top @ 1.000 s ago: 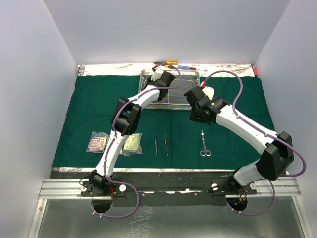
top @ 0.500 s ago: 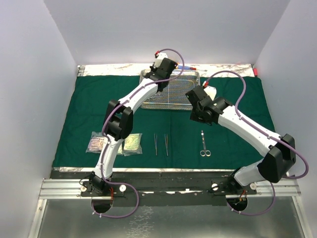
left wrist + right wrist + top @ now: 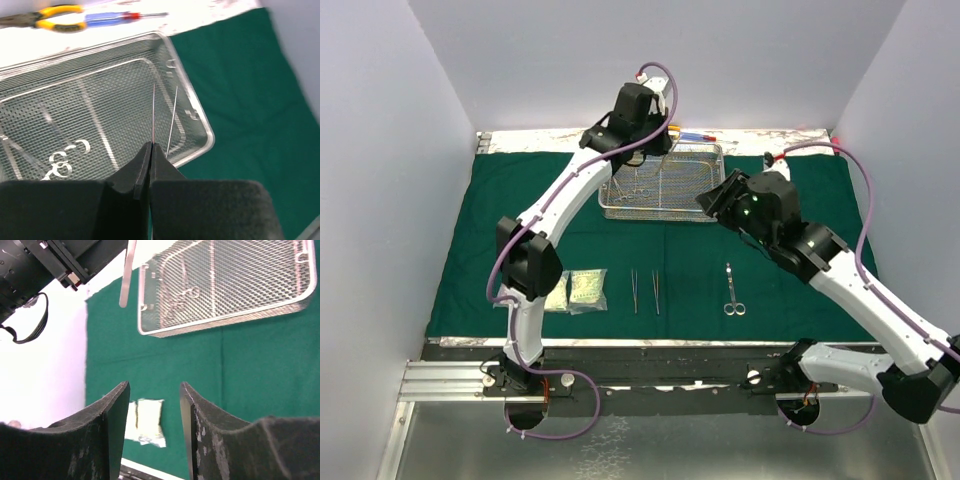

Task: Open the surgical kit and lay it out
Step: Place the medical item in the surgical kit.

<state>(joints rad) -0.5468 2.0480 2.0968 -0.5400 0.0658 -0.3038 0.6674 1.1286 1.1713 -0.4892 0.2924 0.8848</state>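
Observation:
The steel wire-mesh tray [image 3: 670, 217] sits at the back of the dark green cloth [image 3: 470, 220]. My left gripper [image 3: 612, 140] is raised over the tray's back left. In the left wrist view it [image 3: 150, 146] is shut on slim steel forceps [image 3: 153, 115], whose tips hang over the tray [image 3: 200, 120]. Scissor-like clamps [image 3: 65, 160] still lie in the tray. My right gripper [image 3: 715, 200] is open and empty above the cloth in front of the tray's right corner. Two forceps [image 3: 634, 290] and one clamp [image 3: 732, 290] lie on the cloth, with clear packets [image 3: 585, 290] to their left.
A yellow-handled tool [image 3: 55, 12] and a red and blue screwdriver [image 3: 115, 17] lie on the white strip behind the tray. The left arm hides part of the packets. The right wrist view shows the held forceps [image 3: 126, 275] and the packets [image 3: 147, 422] between my open fingers.
My left gripper has risen from the tray and moved back and right, lifting the forceps. My right arm has risen, staying near the tray's right side.

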